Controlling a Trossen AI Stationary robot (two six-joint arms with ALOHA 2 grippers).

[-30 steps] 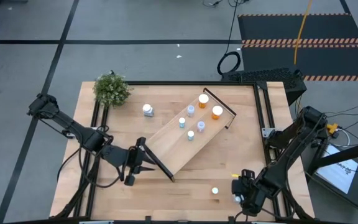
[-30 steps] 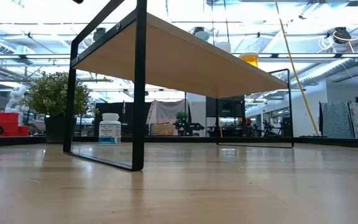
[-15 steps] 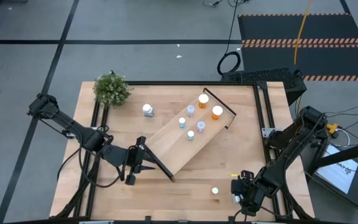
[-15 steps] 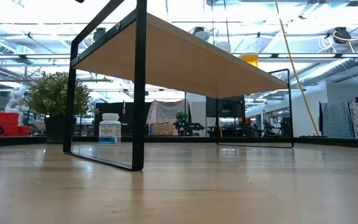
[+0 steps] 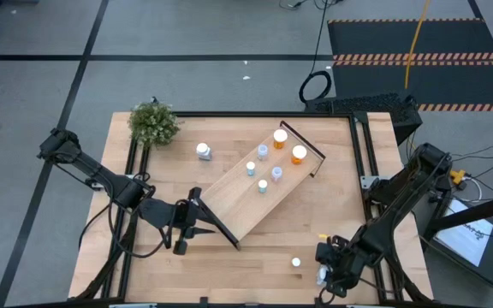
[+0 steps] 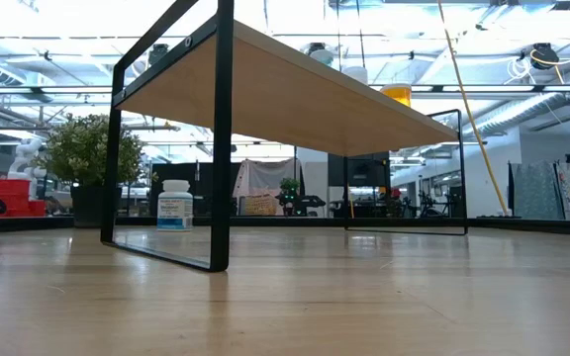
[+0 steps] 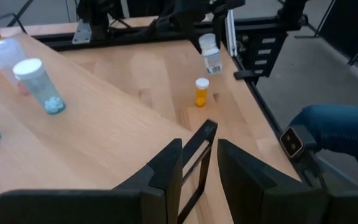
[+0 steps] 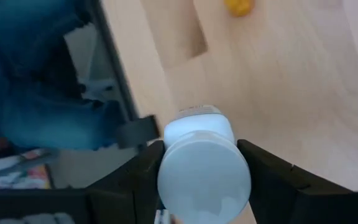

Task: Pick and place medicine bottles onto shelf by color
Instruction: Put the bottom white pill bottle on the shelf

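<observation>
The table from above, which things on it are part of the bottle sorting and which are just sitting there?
Job:
shelf
bottles on the shelf
white bottle between the right gripper's fingers
small orange bottle
white bottle by the plant

Lying about:
plant

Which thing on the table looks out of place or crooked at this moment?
The shelf lies diagonally across the table, not square to its edges. Its bottles crowd toward one end. One white bottle stands alone on the table near the plant, and a small orange bottle stands near the front edge.
</observation>
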